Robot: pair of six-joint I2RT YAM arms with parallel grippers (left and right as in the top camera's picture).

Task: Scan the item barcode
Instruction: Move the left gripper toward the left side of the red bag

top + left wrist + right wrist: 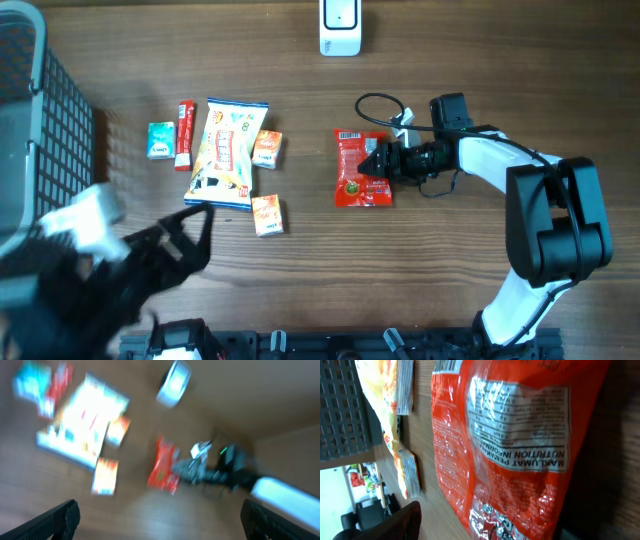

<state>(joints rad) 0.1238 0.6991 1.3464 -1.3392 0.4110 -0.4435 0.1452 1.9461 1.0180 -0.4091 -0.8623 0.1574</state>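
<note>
I count one red packet [358, 170], and that is the thing to scan. It lies flat on the wooden table [450, 60], near the middle. It is well below the one white scanner [339, 27], which stands at the far edge.

Left of the packet lies one big white and yellow snack bag [228, 152]. There are two little orange boxes. The upper orange box [266, 148] touches the bag's right side, and the lower orange box [267, 214] lies just past the bag's bottom corner. There is one small teal box [160, 140]. One thin red stick pack [185, 133] lies between it and the bag. One black cable [378, 103] loops beside my right wrist.

There is one grey basket [40, 100] at the left edge. Only part of it shows, so I cannot tell what is in it.

My right arm comes up from the near edge, bends, and reaches left, low over the table. My right gripper [375, 160] has its tip over the packet. In my right wrist view the packet fills about half the picture, and one dark finger [407, 520] shows at the bottom. I am not pinching the packet.

My left arm is a blur in the near left corner. My left gripper [200, 238] is spread as wide as it goes, with nothing in it.
</note>
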